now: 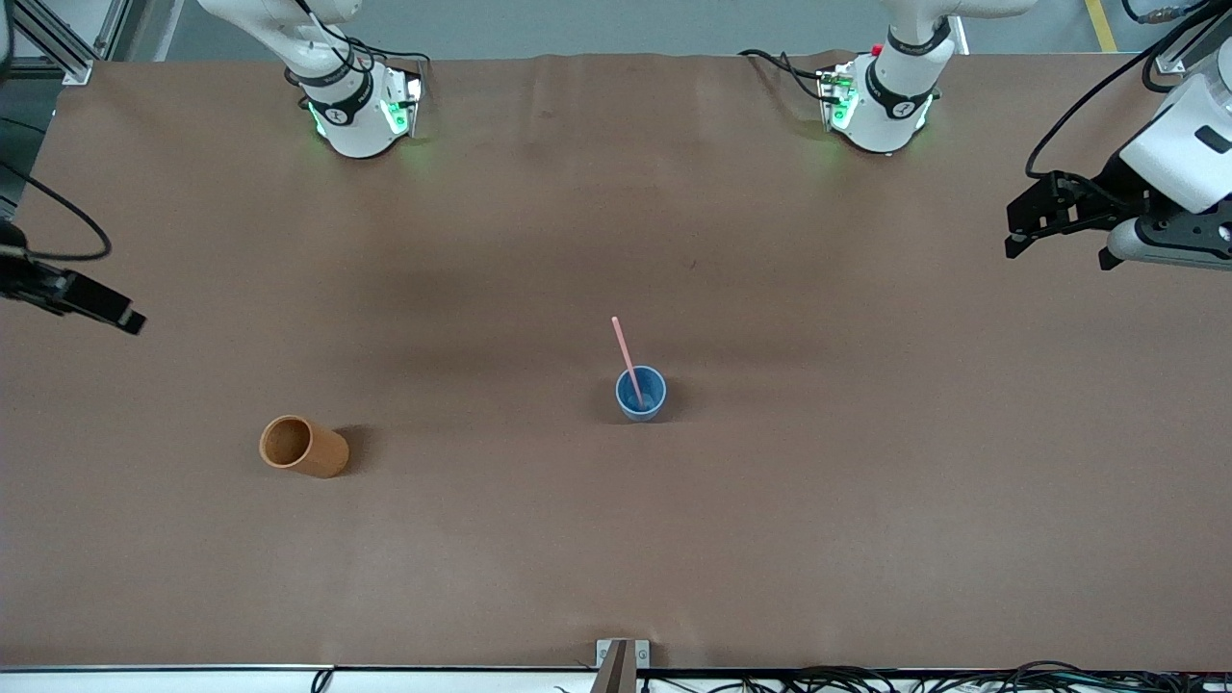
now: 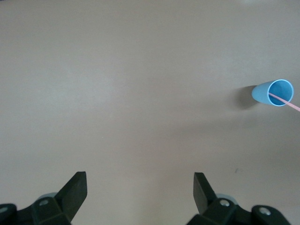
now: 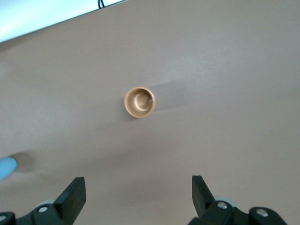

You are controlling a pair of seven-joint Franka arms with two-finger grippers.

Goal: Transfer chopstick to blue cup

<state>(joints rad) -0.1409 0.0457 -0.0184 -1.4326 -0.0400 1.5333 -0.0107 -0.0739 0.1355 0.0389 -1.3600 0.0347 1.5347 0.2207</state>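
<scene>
Mid-table, your chopstick (image 1: 628, 358) stands tilted inside the blue cup (image 1: 641, 393); left gripper (image 1: 1041, 223) and right gripper (image 1: 96, 306) hang released above the table ends.

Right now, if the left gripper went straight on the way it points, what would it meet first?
Probably bare table: the open left gripper faces it, and the blue cup sits off to one side.

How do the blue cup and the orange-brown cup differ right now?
The blue cup holds the pink chopstick, which leans out over its rim; the orange-brown cup holds nothing. The blue cup stands mid-table, while the orange-brown cup stands toward the right arm's end and nearer the front camera. Both stand upright on the table, are round and handleless, and neither is touched by a gripper.
</scene>
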